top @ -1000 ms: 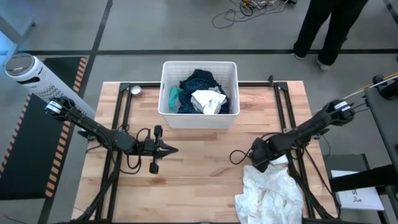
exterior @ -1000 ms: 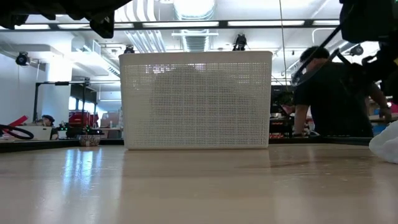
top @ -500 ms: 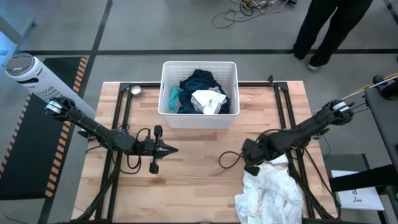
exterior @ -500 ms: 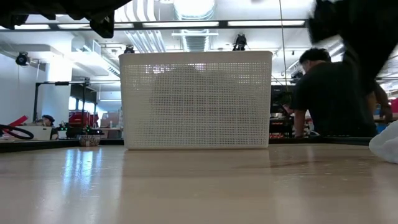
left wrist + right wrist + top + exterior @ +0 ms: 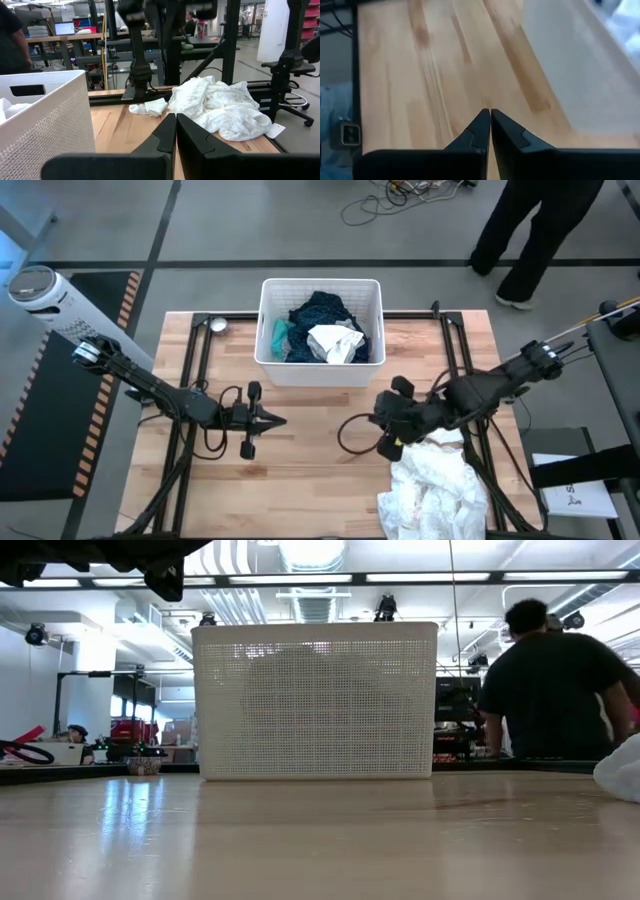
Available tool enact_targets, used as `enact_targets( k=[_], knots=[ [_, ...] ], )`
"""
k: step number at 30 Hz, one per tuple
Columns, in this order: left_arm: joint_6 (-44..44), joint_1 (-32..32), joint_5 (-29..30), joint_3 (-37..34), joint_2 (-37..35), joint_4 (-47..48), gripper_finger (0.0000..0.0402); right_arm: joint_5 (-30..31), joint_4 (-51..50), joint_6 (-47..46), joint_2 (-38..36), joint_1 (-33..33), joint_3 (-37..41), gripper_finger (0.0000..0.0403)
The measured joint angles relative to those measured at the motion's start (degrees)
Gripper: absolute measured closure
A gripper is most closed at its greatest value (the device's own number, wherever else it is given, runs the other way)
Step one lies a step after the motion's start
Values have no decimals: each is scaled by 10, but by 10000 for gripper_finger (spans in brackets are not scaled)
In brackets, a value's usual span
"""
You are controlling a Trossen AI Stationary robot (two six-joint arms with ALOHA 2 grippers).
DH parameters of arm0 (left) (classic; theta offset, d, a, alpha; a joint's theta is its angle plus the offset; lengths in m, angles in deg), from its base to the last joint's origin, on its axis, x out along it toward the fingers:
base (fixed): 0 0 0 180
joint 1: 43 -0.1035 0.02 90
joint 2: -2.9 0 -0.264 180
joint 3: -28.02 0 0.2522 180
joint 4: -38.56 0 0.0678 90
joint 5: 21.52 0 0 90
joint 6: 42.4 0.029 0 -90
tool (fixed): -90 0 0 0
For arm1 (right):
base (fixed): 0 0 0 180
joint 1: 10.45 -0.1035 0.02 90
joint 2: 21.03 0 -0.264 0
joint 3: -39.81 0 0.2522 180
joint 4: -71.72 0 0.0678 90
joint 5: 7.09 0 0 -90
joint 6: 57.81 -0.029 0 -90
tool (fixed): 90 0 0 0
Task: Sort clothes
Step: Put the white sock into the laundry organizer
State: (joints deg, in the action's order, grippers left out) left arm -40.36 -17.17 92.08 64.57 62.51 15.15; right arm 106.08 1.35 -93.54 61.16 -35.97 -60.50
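The wooden table point(image 5: 320, 470) takes up the near middle of the high view, with black frame rails crossing it on the left and right. At its far middle stands the white basket point(image 5: 320, 375), whose perforated wall point(image 5: 315, 700) faces the low view. Inside it lie a dark blue patterned garment point(image 5: 325, 310), a teal piece point(image 5: 281, 336) at the left and a white and grey piece point(image 5: 335, 343) on top.

On the near right of the table sits a heap of large white clothes point(image 5: 435, 490), reaching to the near edge; the left wrist view shows the same heap point(image 5: 220, 107) lying crumpled on the boards.

The right arm reaches in from the right, its gripper point(image 5: 385, 430) over bare wood just to the far left of the white heap and to the near right of the basket. Its fingers point(image 5: 480, 127) are pressed together with nothing between them, pointing along the boards beside the basket's wall point(image 5: 570, 75).

The left arm lies across the left of the table, its gripper point(image 5: 278, 420) over bare wood to the near left of the basket. Its fingers point(image 5: 167, 132) are also closed and hold nothing.

A person in dark clothes point(image 5: 525, 230) stands on the floor beyond the table's far right corner and shows from behind in the low view point(image 5: 550, 690).
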Motion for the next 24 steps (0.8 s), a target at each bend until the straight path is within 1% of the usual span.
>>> enact_targets(
  k=[4, 8, 11, 16, 18, 20, 24],
  knots=[
    [0, 0, 0, 0, 0, 0, 402, 11, -2, 38, 14, 0, -48, 403],
    [1, 0, 0, 0, 0, 0, 402, 8, -13, 44, 21, 0, -61, 403],
    [2, 0, 0, 0, 0, 0, 402, -14, -73, -1, 22, 0, -61, 403],
    [2, 0, 0, 0, 0, 0, 402, -17, -226, -120, 40, -4, -59, 403],
    [2, 0, 0, 0, 0, -1, 402, -17, -271, -159, 49, -7, -53, 403],
    [2, 0, 0, 0, 0, -1, 402, -22, -299, -185, 58, -11, -43, 403],
    [2, 0, 0, 0, 0, 0, 402, -39, -298, -192, 77, -18, -10, 403]
  ],
)
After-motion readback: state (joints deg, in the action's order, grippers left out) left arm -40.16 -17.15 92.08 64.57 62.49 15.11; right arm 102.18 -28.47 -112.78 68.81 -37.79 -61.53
